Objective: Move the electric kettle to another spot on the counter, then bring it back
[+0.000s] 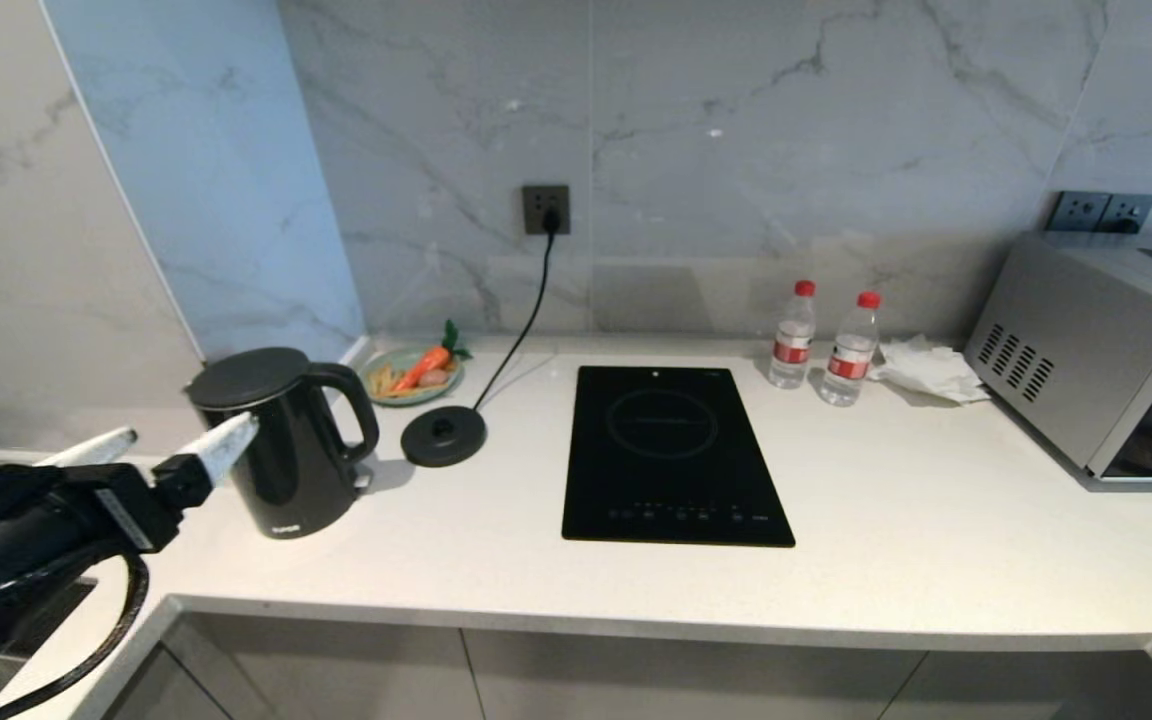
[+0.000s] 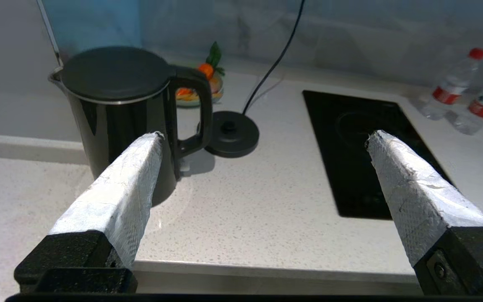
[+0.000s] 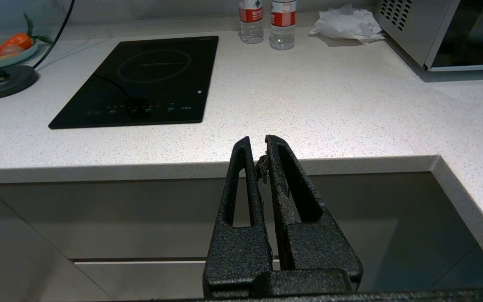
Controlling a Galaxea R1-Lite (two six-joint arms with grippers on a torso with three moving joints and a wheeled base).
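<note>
The glossy black electric kettle (image 1: 286, 440) (image 2: 115, 105) stands upright on the white speckled counter (image 1: 886, 520) (image 2: 245, 209) near its left end, off its base, with the loop handle turned to the right. My left gripper (image 1: 186, 432) (image 2: 264, 136) hovers at the counter's front-left edge, short of the kettle and apart from it. It is wide open, its white-wrapped fingers (image 2: 120, 197) holding nothing. My right gripper (image 3: 258, 140) is shut on nothing, parked low in front of the grey cabinets, and it is outside the head view.
The round black power base (image 1: 443, 437) with its cord sits just right of the kettle, with a plate of food (image 1: 414, 375) behind it. A black hob (image 1: 671, 455) lies mid-counter. Two water bottles (image 1: 793, 335), crumpled tissue (image 1: 926, 368) and a microwave (image 1: 1096, 350) stand to the right.
</note>
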